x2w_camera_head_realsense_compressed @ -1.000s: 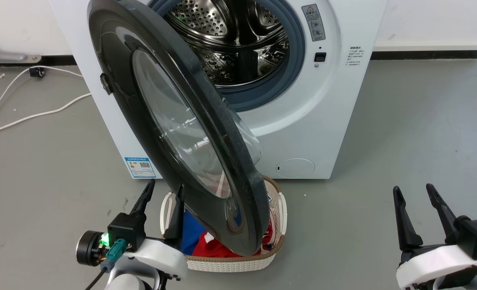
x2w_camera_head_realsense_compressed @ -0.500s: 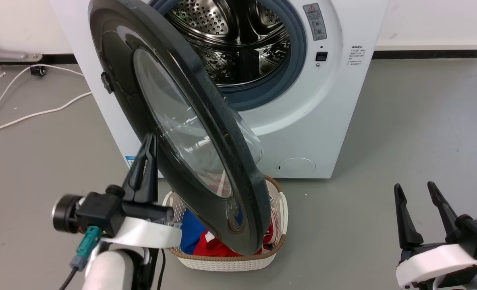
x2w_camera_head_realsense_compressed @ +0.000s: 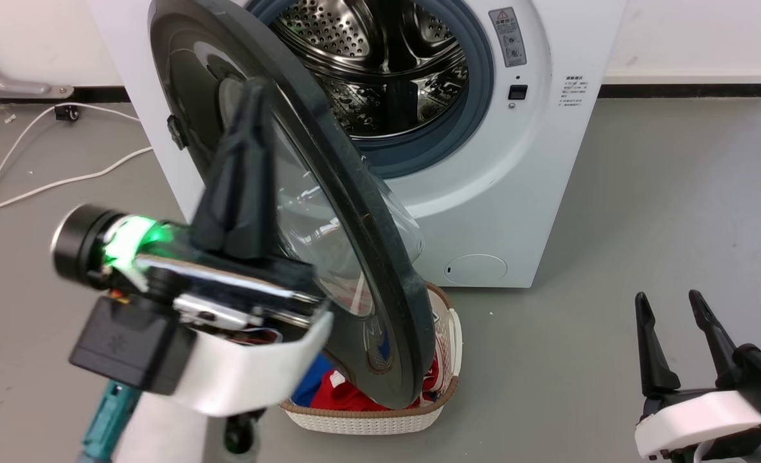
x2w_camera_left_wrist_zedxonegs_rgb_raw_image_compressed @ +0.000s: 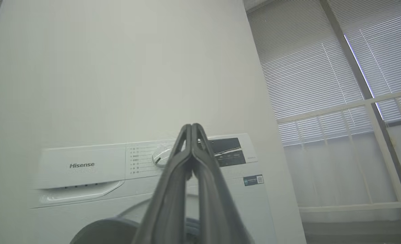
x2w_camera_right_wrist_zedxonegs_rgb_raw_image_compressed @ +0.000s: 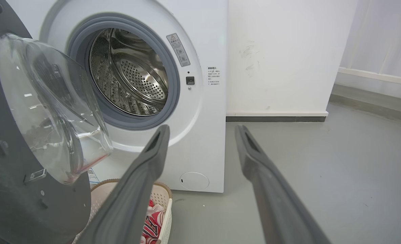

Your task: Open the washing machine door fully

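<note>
The washing machine point(x2w_camera_head_realsense_compressed: 502, 193) stands with its steel drum point(x2w_camera_head_realsense_compressed: 380, 58) exposed. The washing machine door point(x2w_camera_head_realsense_compressed: 355, 212), black with a bulging glass bowl, hangs about half open, hinged on the left. My left gripper point(x2w_camera_head_realsense_compressed: 250, 90) is raised in front of the door's outer face, fingers shut with nothing between them. Whether it touches the door I cannot tell. In the left wrist view the left gripper point(x2w_camera_left_wrist_zedxonegs_rgb_raw_image_compressed: 191, 127) points up at the machine's control panel point(x2w_camera_left_wrist_zedxonegs_rgb_raw_image_compressed: 227, 152), with the door's top edge point(x2w_camera_left_wrist_zedxonegs_rgb_raw_image_compressed: 102, 232) below. My right gripper point(x2w_camera_head_realsense_compressed: 670, 302) stands open low on the right, away from the machine; the right wrist view shows the door's glass bowl point(x2w_camera_right_wrist_zedxonegs_rgb_raw_image_compressed: 51, 108) off to the left of the right gripper.
A white laundry basket point(x2w_camera_head_realsense_compressed: 367, 418) with red and blue clothes sits on the floor under the door's lower edge. White cables point(x2w_camera_head_realsense_compressed: 53, 183) lie on the grey floor to the left. Bare floor stretches to the machine's right, up to the white wall point(x2w_camera_right_wrist_zedxonegs_rgb_raw_image_compressed: 278, 51).
My left gripper has shut and risen from beside the basket to high in front of the door's outer face. The door and right gripper have not visibly moved; the camera shifted slightly.
</note>
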Controlling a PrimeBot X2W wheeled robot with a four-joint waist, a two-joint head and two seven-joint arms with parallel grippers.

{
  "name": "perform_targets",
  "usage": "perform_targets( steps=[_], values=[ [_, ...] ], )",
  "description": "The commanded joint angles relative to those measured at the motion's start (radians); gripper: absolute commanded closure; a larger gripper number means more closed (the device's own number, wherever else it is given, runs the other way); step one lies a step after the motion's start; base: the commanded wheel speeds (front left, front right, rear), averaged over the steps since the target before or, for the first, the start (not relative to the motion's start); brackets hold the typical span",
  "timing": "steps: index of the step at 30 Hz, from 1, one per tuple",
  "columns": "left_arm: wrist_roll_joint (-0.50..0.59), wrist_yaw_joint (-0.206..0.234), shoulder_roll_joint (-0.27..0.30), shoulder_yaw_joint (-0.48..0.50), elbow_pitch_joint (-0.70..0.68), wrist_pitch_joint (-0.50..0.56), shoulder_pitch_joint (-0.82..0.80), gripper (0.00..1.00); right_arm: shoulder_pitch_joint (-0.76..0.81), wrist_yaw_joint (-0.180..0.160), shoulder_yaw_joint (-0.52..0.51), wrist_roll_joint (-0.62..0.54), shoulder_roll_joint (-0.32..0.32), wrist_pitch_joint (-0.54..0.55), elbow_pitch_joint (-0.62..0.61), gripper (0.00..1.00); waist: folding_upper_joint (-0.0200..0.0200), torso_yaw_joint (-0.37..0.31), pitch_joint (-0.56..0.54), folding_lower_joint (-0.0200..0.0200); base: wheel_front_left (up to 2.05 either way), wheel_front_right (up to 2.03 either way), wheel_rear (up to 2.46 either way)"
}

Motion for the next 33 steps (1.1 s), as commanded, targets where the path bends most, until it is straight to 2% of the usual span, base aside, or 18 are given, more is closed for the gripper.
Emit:
perform_targets(
  steps=[1, 7, 13, 15, 20, 25, 33],
  values=[
    [-0.006, -0.008, -0.001, -0.024, -0.015, 0.004, -0.023, 1.00, 0.002, 0.000, -0.001, 0.003, 0.004, -0.003, -0.005, 0.00, 0.0000, 0.000, -0.001, 0.0000, 0.00, 0.00, 0.00],
    [-0.072, -0.032, -0.004, -0.222, -0.036, 0.024, -0.067, 1.00, 0.010, 0.000, -0.011, 0.004, 0.008, -0.001, -0.007, 0.00, 0.0000, 0.003, -0.002, 0.0000, 0.00, 0.00, 0.00],
    [-0.141, -0.049, -0.004, -0.425, 0.019, 0.076, -0.010, 1.00, 0.016, 0.000, -0.016, 0.003, 0.011, -0.004, -0.009, 0.00, 0.0000, 0.005, 0.008, 0.0000, 0.00, 0.00, 0.00],
    [-0.169, -0.053, 0.018, -0.508, 0.065, 0.118, 0.029, 1.00, 0.013, 0.000, -0.017, 0.002, 0.012, -0.002, -0.009, 0.00, 0.0000, 0.005, 0.014, 0.0000, 0.00, 0.00, 0.00],
    [-0.241, -0.058, 0.054, -0.620, 0.163, 0.193, 0.086, 1.00, 0.005, 0.000, -0.017, -0.001, 0.013, 0.000, -0.009, 0.00, 0.0000, 0.006, 0.022, 0.0000, 0.00, 0.00, 0.00],
    [-0.266, -0.053, 0.070, -0.643, 0.299, 0.204, 0.101, 1.00, -0.003, 0.000, -0.011, -0.005, 0.013, 0.003, -0.004, 0.00, 0.0000, 0.002, 0.023, 0.0000, 0.00, 0.00, 0.00],
    [-0.273, 0.018, 0.040, -0.566, 0.486, 0.150, 0.038, 1.00, -0.008, 0.000, -0.001, -0.009, 0.012, 0.014, -0.004, 0.00, 0.0000, -0.013, 0.026, 0.0000, 0.00, 0.00, 0.00]
  ],
)
